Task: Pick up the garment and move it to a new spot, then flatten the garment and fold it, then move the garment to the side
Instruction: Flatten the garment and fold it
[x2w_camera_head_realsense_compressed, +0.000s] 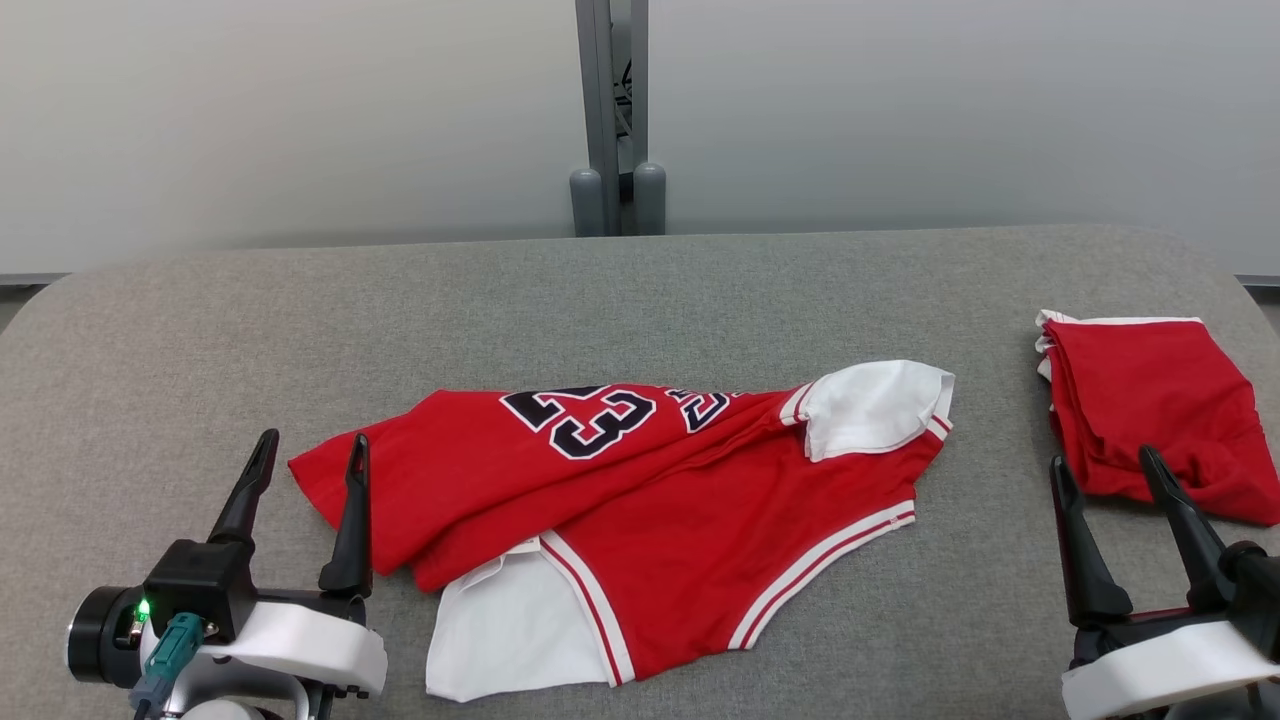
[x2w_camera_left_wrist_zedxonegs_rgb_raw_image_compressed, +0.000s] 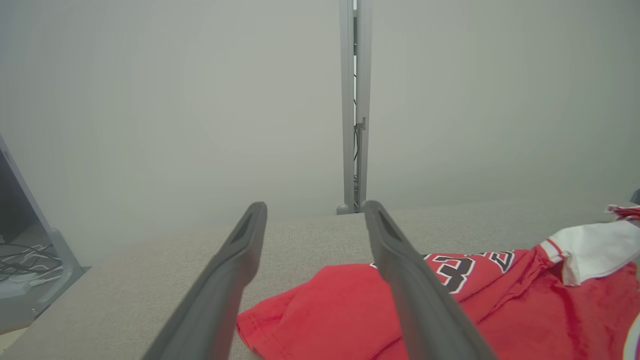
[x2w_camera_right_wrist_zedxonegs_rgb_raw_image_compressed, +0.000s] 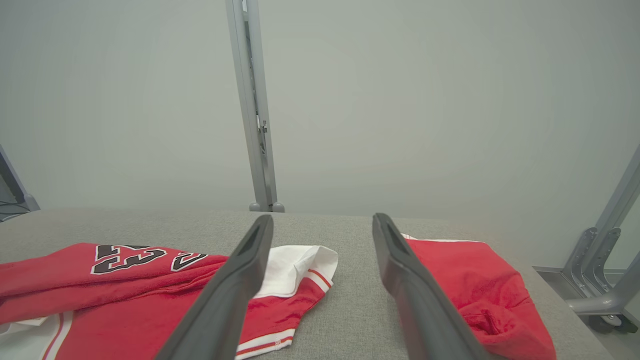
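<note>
Eyeing the jersey (x2w_camera_head_realsense_compressed: 640, 500): crumpled by the table (x2w_camera_head_realsense_compressed: 200, 330) front edge, middle, long axis left-right. Your left gripper (x2w_camera_head_realsense_compressed: 314, 438) sits nearest, at its left corner, fingers spread, empty; right gripper (x2w_camera_head_realsense_compressed: 1103, 458) spread, empty too.

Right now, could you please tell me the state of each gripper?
Left gripper: open, holding nothing.
Right gripper: open, holding nothing.
</note>
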